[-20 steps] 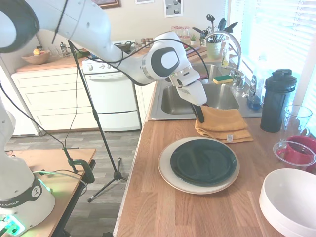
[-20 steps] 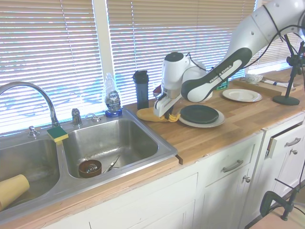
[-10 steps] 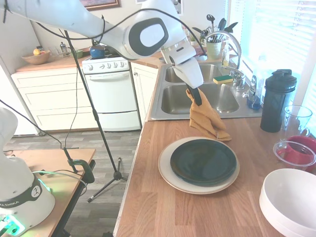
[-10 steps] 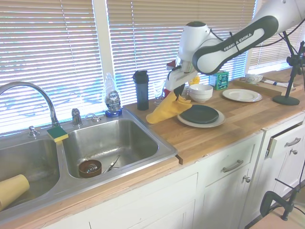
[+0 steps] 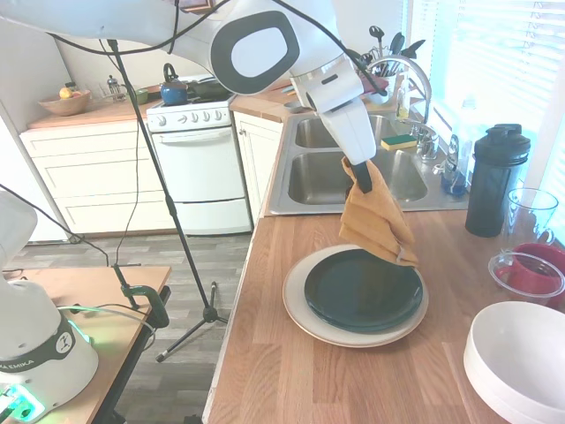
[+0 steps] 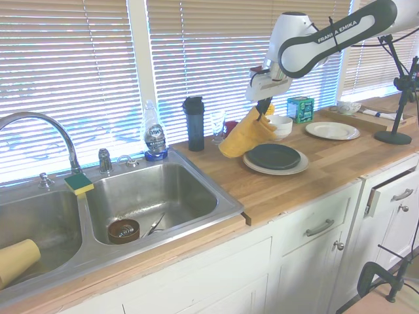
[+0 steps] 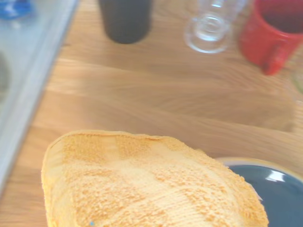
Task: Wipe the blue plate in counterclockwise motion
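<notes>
The blue plate [image 5: 363, 290], nearly black and glossy, lies on a larger beige plate [image 5: 298, 314] on the wooden counter. It also shows as the blue plate [image 6: 273, 156] from the other side and as a dark edge of the blue plate [image 7: 279, 198] in the wrist view. My gripper [image 5: 360, 179] is shut on the top of a yellow-orange towel [image 5: 376, 223], which hangs down with its lower end just over the plate's far rim. The towel [image 6: 245, 131] hangs lifted off the counter, and the towel [image 7: 147, 184] fills the lower wrist view.
A black shaker bottle [image 5: 495, 179], a clear glass [image 5: 531, 212] and a red mug [image 5: 537, 270] stand to the right of the plates. A big white bowl [image 5: 521, 360] sits at the near right. The steel sink [image 5: 353, 172] lies behind the plates.
The gripper has lifted the towel off the counter and carried it from beside the sink toward the plates, so that it now hangs over the blue plate's far edge.
</notes>
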